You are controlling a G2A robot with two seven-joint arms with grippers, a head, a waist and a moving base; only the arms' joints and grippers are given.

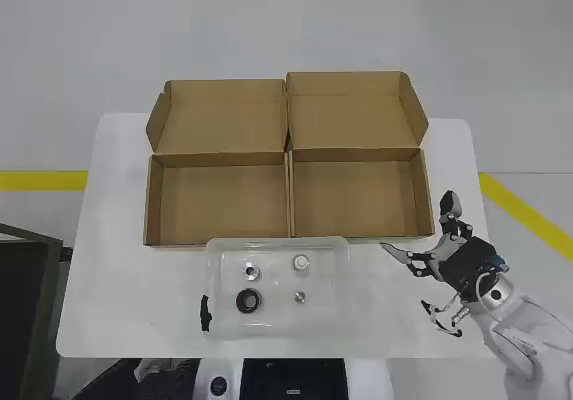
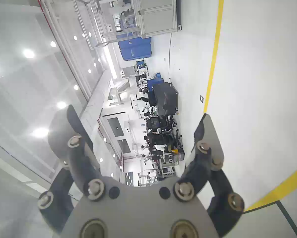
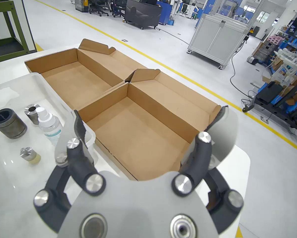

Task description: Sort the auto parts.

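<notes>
Nearest me, at the front edge of the tabletop (image 1: pixel 116 250), sits the clear tray (image 1: pixel 328 320) with the parts to sort. A black cylinder (image 1: pixel 250 299) and a small metal piece (image 1: pixel 300 296) make the near row, with a steel bushing (image 1: pixel 253 270) and a white-capped bottle (image 1: pixel 301 262) behind them. All four stand on end, long axes vertical, apart from one another. A slim black piece (image 1: pixel 205 312) lies just outside the tray's left end; I cannot tell what it is.

What matters for the next move is that every part lies to the left of my right end effector (image 1: pixel 421 228), which hangs over the tabletop just off the tray's far right corner. The bottle is closest to it, then the small metal piece. The fingers are spread wide with nothing between them. One fingertip (image 3: pixel 76 125) is near the tray's corner and the other is toward the outer wall of the right box (image 1: pixel 361 200). The wrist points forward and roughly level, aimed over that box rather than into the tray. I judge the pick needs a swing left and a steeper approach onto an upright part.

My left end effector (image 2: pixel 137 113) is also wide and empty. It points out at the hall floor, away from the tabletop, so the right arm looks better placed.

Just behind the tray, the left box (image 1: pixel 216 205) and the right box stand side by side, lids folded back.
</notes>
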